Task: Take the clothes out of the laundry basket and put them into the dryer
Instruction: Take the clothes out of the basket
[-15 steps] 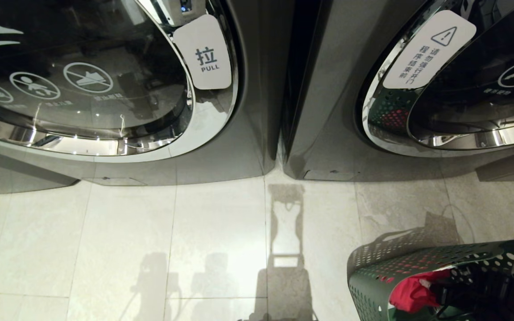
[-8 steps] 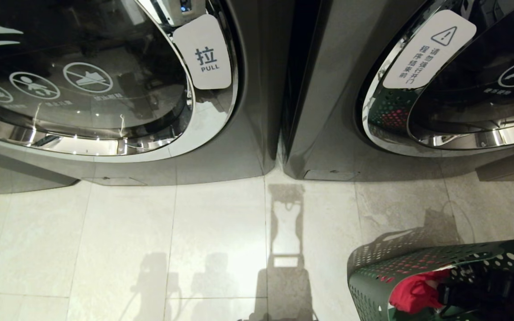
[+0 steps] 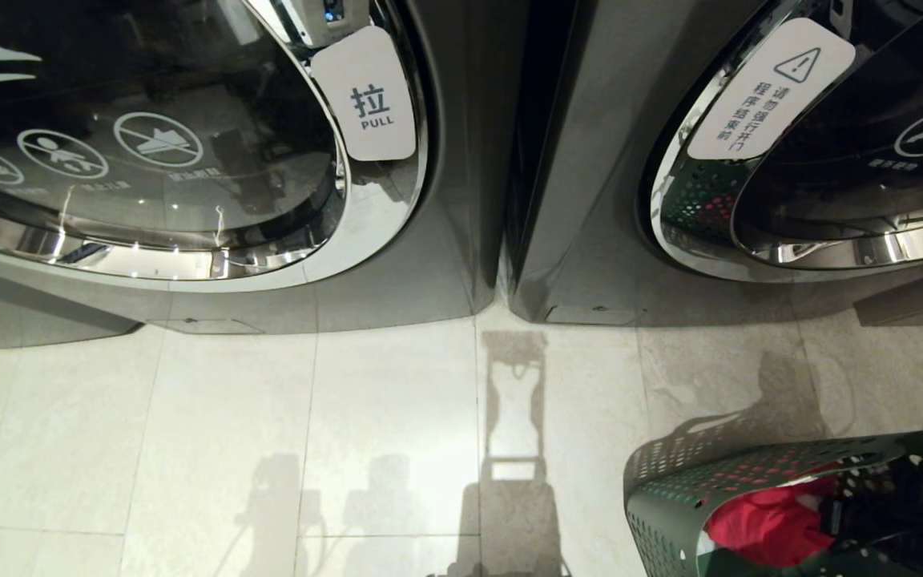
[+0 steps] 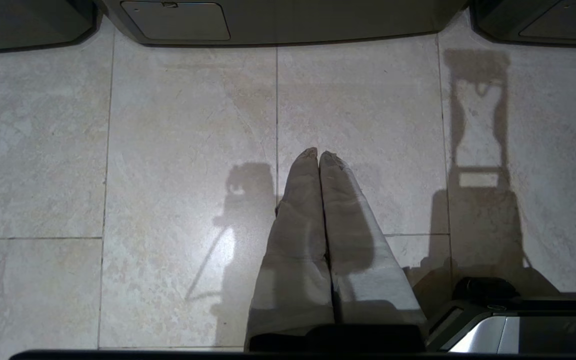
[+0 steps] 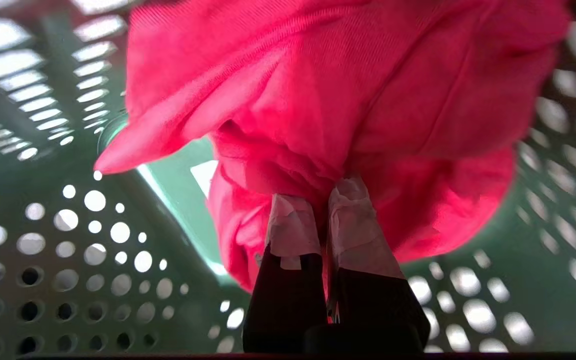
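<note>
The dark green laundry basket [image 3: 670, 497] with round holes stands on the floor at the lower right of the head view. The red clothes [image 3: 766, 525] lie bunched inside it. My right arm [image 3: 910, 501] reaches into the basket from the right. In the right wrist view my right gripper [image 5: 323, 192] is shut on a fold of the red clothes [image 5: 348, 95], which hang off its fingertips above the basket's green wall [image 5: 68, 240]. My left gripper [image 4: 318, 152] is shut and empty over bare floor tiles. Two front-loading machines stand ahead; which one is the dryer I cannot tell.
The left machine's round door [image 3: 189, 160] carries a PULL tag [image 3: 365, 96] and is shut. The right machine's door [image 3: 870, 144] has a warning label and is shut too. Pale floor tiles [image 3: 309, 441] stretch between the machines and me.
My right gripper has shut on the red clothes. The arm has drawn to the right inside the basket, and the red bundle has shifted with it.
</note>
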Controlling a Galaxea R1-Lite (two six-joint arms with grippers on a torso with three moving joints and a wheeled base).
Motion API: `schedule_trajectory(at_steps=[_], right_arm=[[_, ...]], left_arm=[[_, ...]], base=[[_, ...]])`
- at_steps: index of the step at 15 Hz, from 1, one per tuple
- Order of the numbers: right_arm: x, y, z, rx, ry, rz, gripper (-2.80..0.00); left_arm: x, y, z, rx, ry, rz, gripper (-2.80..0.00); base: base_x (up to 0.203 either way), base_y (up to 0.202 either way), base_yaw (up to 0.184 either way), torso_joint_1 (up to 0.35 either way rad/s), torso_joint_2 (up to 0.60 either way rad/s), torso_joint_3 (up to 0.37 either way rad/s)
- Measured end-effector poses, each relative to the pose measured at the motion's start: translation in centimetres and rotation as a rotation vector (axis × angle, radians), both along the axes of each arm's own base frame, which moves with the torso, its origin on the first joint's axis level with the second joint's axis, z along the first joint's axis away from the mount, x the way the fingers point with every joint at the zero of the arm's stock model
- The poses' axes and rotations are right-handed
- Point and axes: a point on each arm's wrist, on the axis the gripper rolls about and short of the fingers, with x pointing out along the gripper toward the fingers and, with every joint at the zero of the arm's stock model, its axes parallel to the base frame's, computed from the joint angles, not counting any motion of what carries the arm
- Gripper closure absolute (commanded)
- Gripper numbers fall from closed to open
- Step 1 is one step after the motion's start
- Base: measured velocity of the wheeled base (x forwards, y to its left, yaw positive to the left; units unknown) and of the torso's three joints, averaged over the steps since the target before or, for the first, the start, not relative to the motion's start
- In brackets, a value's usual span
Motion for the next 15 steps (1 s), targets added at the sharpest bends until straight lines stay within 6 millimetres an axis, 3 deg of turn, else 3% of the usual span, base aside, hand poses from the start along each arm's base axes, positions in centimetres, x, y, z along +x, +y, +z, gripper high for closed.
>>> schedule_trajectory(at_steps=[9, 15], right_arm=[[-3.4, 1.3, 8.3, -0.140, 0.257, -0.241, 0.00], [-5.6, 2.5, 14.1, -0.307, 0.130, -0.314, 0.00]], left_arm=[[0.0, 0.0, 0.0, 0.000, 0.000, 0.000, 0.00], [0.0, 0.0, 0.0, 0.000, 0.000, 0.000, 0.00]], base=[[0.000, 0.000, 0.000, 0.000, 0.00, 0.000], [0.000, 0.000, 0.000, 0.000, 0.00, 0.000]])
